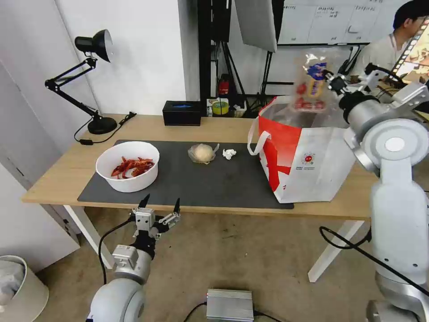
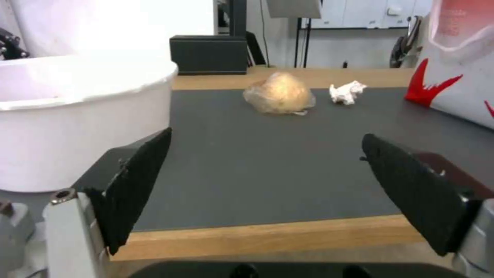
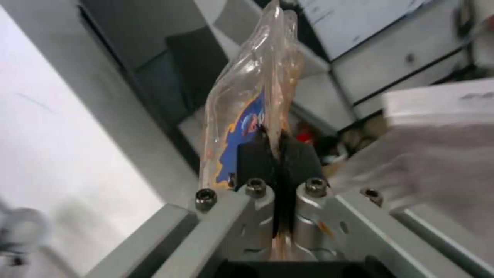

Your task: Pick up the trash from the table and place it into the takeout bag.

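Observation:
My right gripper [image 1: 333, 82] is shut on the clear plastic bag [image 1: 312, 85] with red bits and holds it upright in the air, above the open top of the red-and-white takeout bag [image 1: 304, 152]. In the right wrist view the black pads [image 3: 257, 154] pinch the clear plastic bag's [image 3: 252, 88] edge. On the dark mat [image 1: 201, 183] stand the white bowl [image 1: 128, 166] of red shells, the clear bag with a beige lump [image 1: 202, 153] and a crumpled tissue [image 1: 229, 153]. My left gripper [image 1: 161, 206] is open, low at the table's [image 1: 62, 167] front edge, just right of the bowl [image 2: 77, 116].
A black rectangular box [image 1: 181, 112] and a black desk lamp [image 1: 91, 85] stand at the table's back. A silver box [image 1: 230, 305] lies on the floor below. From the left wrist, the lump [image 2: 280, 94], tissue [image 2: 347, 92] and takeout bag [image 2: 458, 77] lie ahead across open mat.

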You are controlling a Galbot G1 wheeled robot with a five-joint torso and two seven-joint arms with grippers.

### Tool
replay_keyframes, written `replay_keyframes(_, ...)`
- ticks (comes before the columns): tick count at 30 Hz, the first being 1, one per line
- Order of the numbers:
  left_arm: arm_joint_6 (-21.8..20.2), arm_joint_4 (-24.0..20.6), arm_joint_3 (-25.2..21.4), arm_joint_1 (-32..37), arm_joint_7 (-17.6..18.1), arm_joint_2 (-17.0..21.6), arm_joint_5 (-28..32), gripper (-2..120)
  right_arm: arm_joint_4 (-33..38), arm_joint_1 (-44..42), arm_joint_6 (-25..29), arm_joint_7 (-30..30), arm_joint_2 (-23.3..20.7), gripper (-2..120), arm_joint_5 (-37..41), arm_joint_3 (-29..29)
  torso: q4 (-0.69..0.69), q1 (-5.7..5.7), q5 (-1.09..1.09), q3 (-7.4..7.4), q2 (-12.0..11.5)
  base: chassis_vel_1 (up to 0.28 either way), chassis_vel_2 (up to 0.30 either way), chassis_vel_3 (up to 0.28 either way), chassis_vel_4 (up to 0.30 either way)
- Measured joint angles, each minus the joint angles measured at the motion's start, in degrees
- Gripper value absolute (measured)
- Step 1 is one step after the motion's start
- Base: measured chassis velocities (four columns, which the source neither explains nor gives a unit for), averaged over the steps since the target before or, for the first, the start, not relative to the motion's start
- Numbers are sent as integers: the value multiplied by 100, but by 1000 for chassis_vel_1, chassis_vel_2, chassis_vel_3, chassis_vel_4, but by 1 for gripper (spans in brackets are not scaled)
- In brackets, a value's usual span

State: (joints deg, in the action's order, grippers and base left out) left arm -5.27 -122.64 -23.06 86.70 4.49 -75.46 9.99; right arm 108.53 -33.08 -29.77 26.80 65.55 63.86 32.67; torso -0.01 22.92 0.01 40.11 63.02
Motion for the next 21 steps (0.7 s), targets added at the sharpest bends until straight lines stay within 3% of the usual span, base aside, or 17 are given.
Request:
replay_keyframes(3, 0, 12, 25, 3, 0, -1, -2, 100, -168, -130, 150, -436, -29, 0, -877, -63, 1, 0, -1, 0, 0, 0, 0, 0, 0)
replay_keyframes(7, 0, 47, 27, -21, 0, 7, -1, 100, -250, -278, 267, -690, -5, 0, -1340, -116, 0, 0, 0, 0, 0, 0, 0, 0, 0)
replay_keyframes(21, 11, 80, 42, -18, 1, 21, -2, 100, -194, -695, 281, -782, 150, 0, -1475, -183, 1, 0, -2, 0, 0, 0, 0, 0, 0)
